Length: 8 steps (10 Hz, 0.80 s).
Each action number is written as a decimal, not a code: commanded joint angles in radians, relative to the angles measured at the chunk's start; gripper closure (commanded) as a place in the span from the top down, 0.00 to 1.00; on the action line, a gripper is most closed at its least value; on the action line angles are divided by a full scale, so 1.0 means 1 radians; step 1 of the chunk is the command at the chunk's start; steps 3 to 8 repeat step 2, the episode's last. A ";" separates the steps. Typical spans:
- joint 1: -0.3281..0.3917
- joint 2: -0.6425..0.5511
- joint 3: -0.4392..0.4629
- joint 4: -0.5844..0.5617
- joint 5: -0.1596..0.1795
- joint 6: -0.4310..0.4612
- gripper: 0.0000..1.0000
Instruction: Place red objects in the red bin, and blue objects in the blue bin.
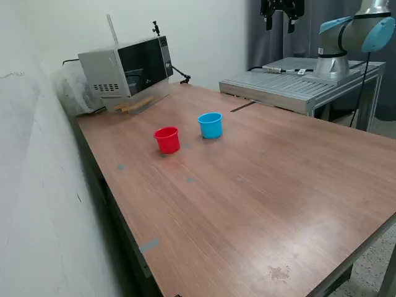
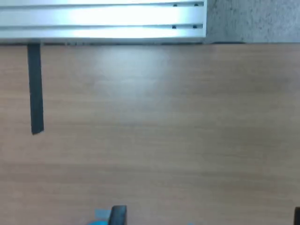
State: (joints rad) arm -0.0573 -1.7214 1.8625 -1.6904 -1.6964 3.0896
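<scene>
The red bin [image 1: 167,140] and the blue bin [image 1: 210,125] stand upright side by side on the wooden table [image 1: 260,185], a little apart. No red objects or blue objects show in either view; the insides of the bins are hidden. My gripper [image 1: 279,25] hangs high above the table's far edge, well away from both bins, open with nothing between its fingers. In the wrist view its two dark fingertips [image 2: 118,215] stand far apart over bare wood. A scrap of light blue [image 2: 99,216] shows beside one fingertip; I cannot tell what it is.
A microwave [image 1: 127,65] sits at the far corner on the exterior view's left, with wooden sticks [image 1: 133,105] in front of it. A grey metal platform [image 1: 291,80] carrying the arm's base borders the far edge. A black tape strip [image 2: 35,89] lies on the wood.
</scene>
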 commanded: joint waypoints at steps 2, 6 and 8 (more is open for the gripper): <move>-0.002 -0.003 0.001 0.020 0.000 0.000 1.00; -0.002 -0.003 0.001 0.020 0.000 0.000 1.00; -0.002 -0.003 0.001 0.020 0.000 0.000 1.00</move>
